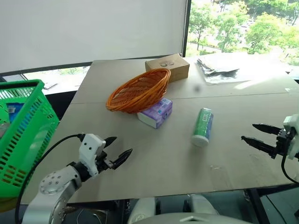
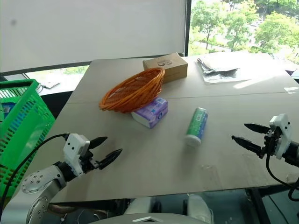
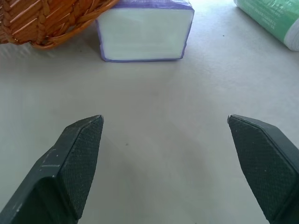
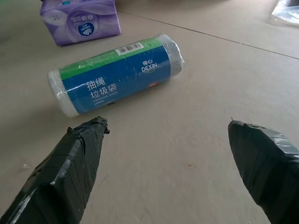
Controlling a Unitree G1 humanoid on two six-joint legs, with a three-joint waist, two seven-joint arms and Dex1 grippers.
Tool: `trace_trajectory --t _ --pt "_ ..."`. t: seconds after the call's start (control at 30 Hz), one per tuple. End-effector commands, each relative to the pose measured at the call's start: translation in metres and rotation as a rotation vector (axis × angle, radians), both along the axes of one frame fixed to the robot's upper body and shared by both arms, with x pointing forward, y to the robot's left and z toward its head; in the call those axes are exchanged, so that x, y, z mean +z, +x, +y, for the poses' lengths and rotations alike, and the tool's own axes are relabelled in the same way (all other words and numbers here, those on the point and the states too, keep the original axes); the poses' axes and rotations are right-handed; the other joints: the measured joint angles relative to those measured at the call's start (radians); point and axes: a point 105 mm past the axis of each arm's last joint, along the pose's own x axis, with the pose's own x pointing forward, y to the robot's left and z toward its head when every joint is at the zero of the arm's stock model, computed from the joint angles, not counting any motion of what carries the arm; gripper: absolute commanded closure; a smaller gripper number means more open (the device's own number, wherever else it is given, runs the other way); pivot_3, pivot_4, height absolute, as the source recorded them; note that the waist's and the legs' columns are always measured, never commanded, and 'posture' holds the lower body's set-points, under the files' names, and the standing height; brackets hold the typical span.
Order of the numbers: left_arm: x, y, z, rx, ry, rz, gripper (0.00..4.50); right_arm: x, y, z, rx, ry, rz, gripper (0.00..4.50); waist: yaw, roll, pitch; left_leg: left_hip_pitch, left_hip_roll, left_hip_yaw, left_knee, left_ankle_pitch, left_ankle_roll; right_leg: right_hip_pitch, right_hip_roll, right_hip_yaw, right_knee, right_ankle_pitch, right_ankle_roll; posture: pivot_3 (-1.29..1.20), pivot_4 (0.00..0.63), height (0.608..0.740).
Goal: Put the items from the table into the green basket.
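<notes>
A pale grey-beige bench (image 1: 154,163) made of joined panels is seen from above, with a green basket (image 1: 21,135) standing off its left edge, well apart from the items. The tissue pack (image 1: 155,112), purple and white, lies flat near the middle of the bench, touching or just under the rim of an orange wicker basket (image 1: 138,90) that is tilted with one side raised. A brown cardboard box (image 1: 168,66) is set just behind the wicker basket. The roll of garbage bags (image 1: 202,126), green and white with a blue label side seen in the right wrist view, lies on its side to the right of the tissue pack, apart from it. The left gripper (image 1: 119,149) is held above the near left part of the bench, its fingers (image 3: 77,161) spread wide and holding nothing. The right gripper (image 1: 259,135) is held at the right side, its fingers (image 4: 77,163) likewise spread wide and empty, pointed toward the roll of garbage bags. Crumpled plastic wrapping (image 1: 217,69) lies at the far right corner.
</notes>
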Motion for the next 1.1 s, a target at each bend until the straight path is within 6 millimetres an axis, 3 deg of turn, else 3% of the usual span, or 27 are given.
trace_trajectory --t 0.03,0.37,0.6,0.7,0.83,0.93,1.1 --pt "0.007 0.006 0.002 -0.008 0.011 -0.049 0.13 0.010 -0.002 0.004 0.063 -0.034 -0.068 0.00 0.002 0.000 0.000 0.000 0.000 0.000 0.000 0.000 0.000 0.000 0.000 0.000 0.000 0.000 0.000 0.06 0.000 0.740" --pt "0.015 0.013 0.001 -0.025 -0.055 -0.080 0.13 0.004 -0.003 0.011 0.086 -0.047 -0.092 0.00 0.008 -0.001 -0.007 0.000 0.000 0.000 0.000 0.000 0.000 -0.001 0.000 0.000 0.000 0.000 0.000 0.06 0.000 0.740" --pt "0.025 0.023 -0.003 -0.103 0.006 -0.131 0.13 0.012 -0.004 0.024 0.115 -0.008 -0.129 0.00 0.009 0.000 -0.008 -0.001 0.000 0.000 0.000 0.000 0.000 -0.001 0.000 0.000 0.000 0.000 0.000 0.04 0.000 0.740" --pt "0.040 0.036 -0.010 -0.160 0.045 -0.187 0.13 0.020 -0.013 0.048 0.203 0.034 -0.134 0.00 0.011 0.001 -0.009 -0.001 0.000 -0.001 0.000 0.000 0.000 -0.002 0.000 -0.001 0.000 0.000 0.000 0.02 0.000 0.740" --pt "0.061 0.055 -0.018 -0.286 0.187 -0.261 0.13 0.046 -0.021 0.080 0.310 0.129 -0.177 0.00 0.014 0.001 -0.011 -0.004 0.000 -0.002 0.001 0.000 0.000 -0.004 0.000 -0.002 0.000 0.000 0.000 0.01 0.000 0.740" --pt "0.079 0.081 -0.021 -0.272 0.240 -0.338 0.13 0.064 -0.025 0.100 0.356 0.178 -0.215 0.00 0.013 0.001 -0.011 -0.005 -0.001 -0.002 0.001 0.000 0.000 -0.004 0.000 -0.002 0.000 0.000 0.000 0.00 0.000 0.740" --pt "0.083 0.113 -0.037 -0.275 0.270 -0.386 0.13 0.080 -0.021 0.113 0.345 0.211 -0.270 0.00 0.007 -0.001 -0.012 -0.007 -0.002 -0.004 0.003 0.000 0.000 -0.005 0.000 -0.003 0.000 0.001 0.001 -0.03 0.000 0.740"
